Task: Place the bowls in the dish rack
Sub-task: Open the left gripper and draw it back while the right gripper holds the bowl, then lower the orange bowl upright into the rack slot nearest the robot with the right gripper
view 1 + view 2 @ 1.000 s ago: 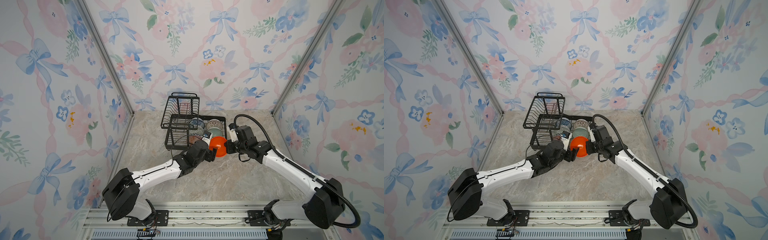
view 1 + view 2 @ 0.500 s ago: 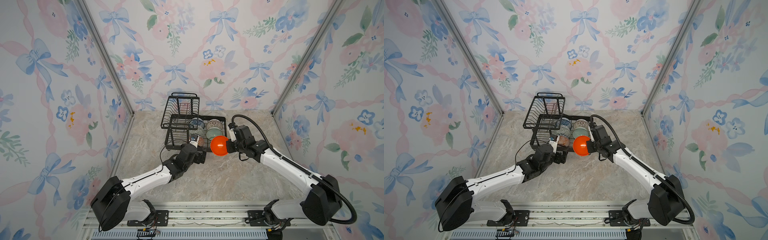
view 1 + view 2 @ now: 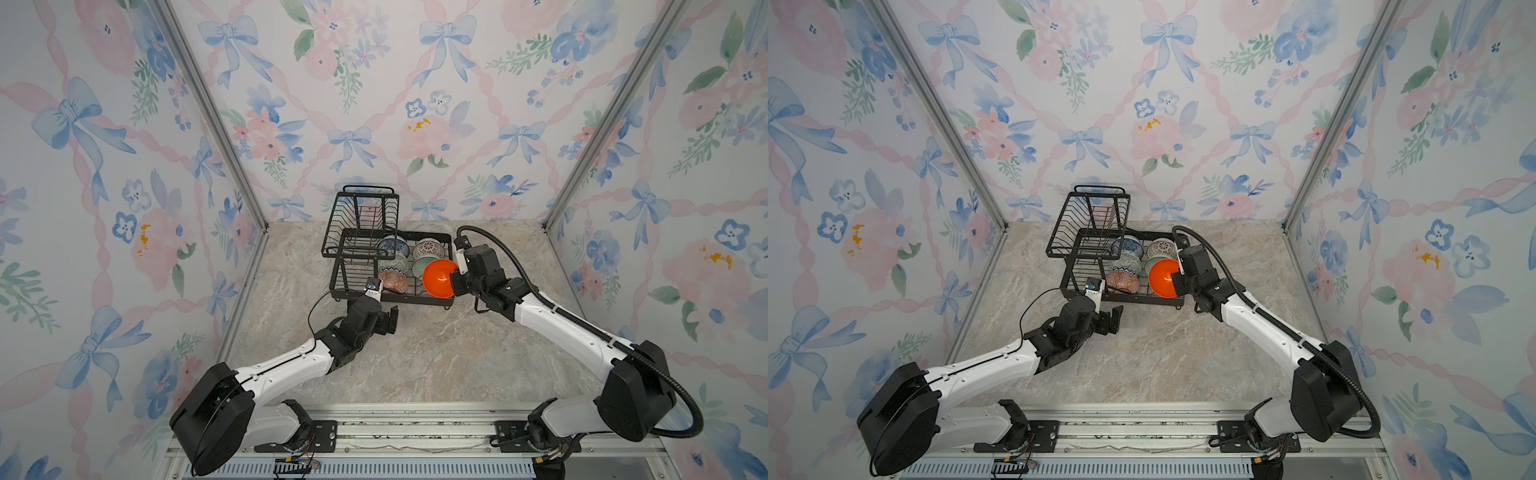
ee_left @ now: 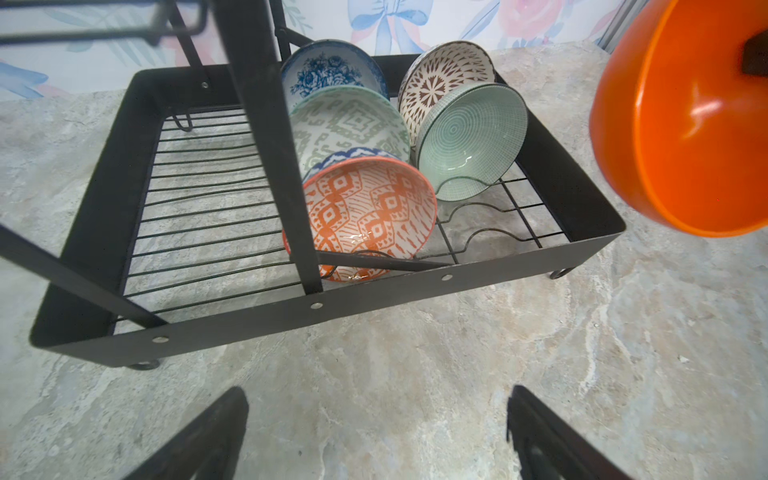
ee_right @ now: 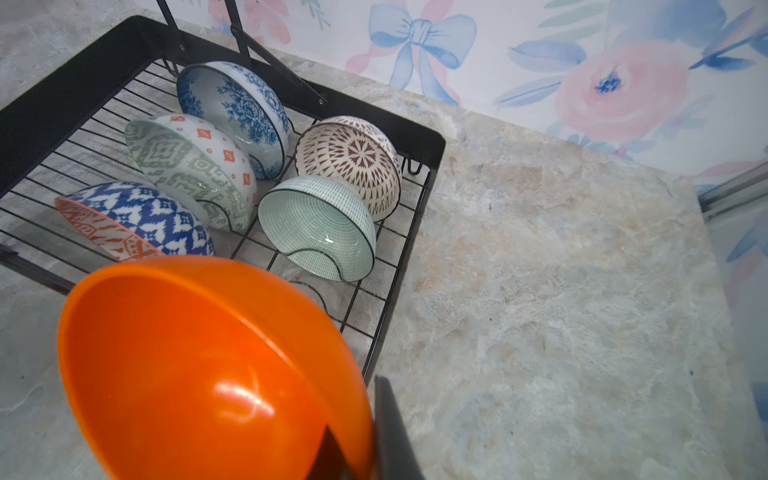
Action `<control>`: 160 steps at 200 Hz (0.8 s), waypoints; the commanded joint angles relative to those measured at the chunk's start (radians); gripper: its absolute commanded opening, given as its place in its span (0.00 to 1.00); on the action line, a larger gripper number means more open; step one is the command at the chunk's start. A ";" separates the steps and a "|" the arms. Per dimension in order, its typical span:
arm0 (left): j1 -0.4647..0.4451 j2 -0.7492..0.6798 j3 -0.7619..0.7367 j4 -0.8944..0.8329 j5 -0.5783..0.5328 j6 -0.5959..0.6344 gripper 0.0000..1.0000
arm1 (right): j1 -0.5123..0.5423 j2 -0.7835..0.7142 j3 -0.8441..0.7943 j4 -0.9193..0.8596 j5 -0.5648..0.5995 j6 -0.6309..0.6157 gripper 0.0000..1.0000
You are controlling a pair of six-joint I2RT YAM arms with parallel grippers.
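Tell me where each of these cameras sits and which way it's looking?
Top views: twin eyes high at the front, looking down toward the back wall; left arm and right arm show whole, reaching toward the dish rack.
Left wrist: rides the left arm, faces the rack's front; only the open left pincer tips show.
Right wrist: rides the right arm, looks down into the rack; right pincer shows, shut on the orange bowl.
Shared: both wrist views catch the orange bowl and the mint bowl.

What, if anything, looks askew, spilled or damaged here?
Nothing stands out. Five bowls lean on edge in the dish rack, none visibly chipped, and the right gripper holds the plain orange bowl tilted beside them.
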 commanded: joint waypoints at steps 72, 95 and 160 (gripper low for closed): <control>0.060 -0.077 -0.066 0.008 0.034 -0.027 0.98 | 0.032 0.114 -0.160 0.563 0.178 -0.309 0.00; 0.078 -0.088 -0.071 0.005 0.050 -0.027 0.98 | 0.040 0.178 -0.149 0.632 0.196 -0.381 0.00; 0.105 -0.094 -0.076 0.001 0.079 -0.028 0.98 | 0.051 0.312 -0.157 0.828 0.155 -0.556 0.00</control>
